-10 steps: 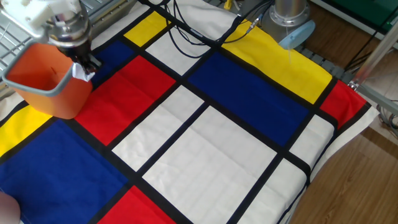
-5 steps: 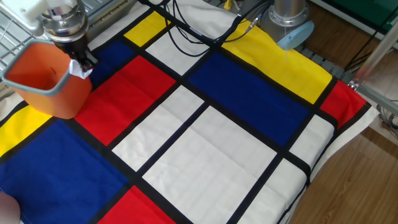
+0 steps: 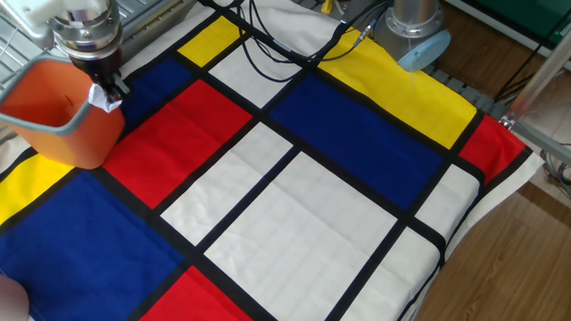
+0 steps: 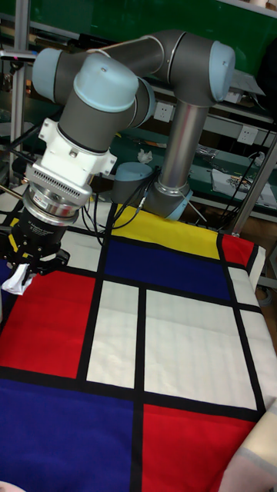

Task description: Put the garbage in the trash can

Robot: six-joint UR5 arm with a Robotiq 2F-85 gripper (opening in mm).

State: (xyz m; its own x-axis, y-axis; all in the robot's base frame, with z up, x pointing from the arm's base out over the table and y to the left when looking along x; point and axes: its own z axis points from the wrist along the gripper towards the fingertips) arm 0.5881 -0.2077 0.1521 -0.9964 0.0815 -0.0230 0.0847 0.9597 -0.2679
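Note:
The garbage, a small crumpled white paper ball, hangs pinched in my gripper, which is shut on it. It hovers right at the near right rim of the trash can, an orange bin with a grey rim standing at the table's left edge. In the tall fixed view the gripper holds the garbage at the far left above the cloth, and the trash can is out of frame.
A cloth of red, blue, yellow and white panels with black stripes covers the table. Black cables trail across the back. The arm's base stands at the back right. A metal rack lies behind the bin.
My gripper has moved left and slightly up with the paper ball, closing on the bin's rim. The bin has shifted a little to the left.

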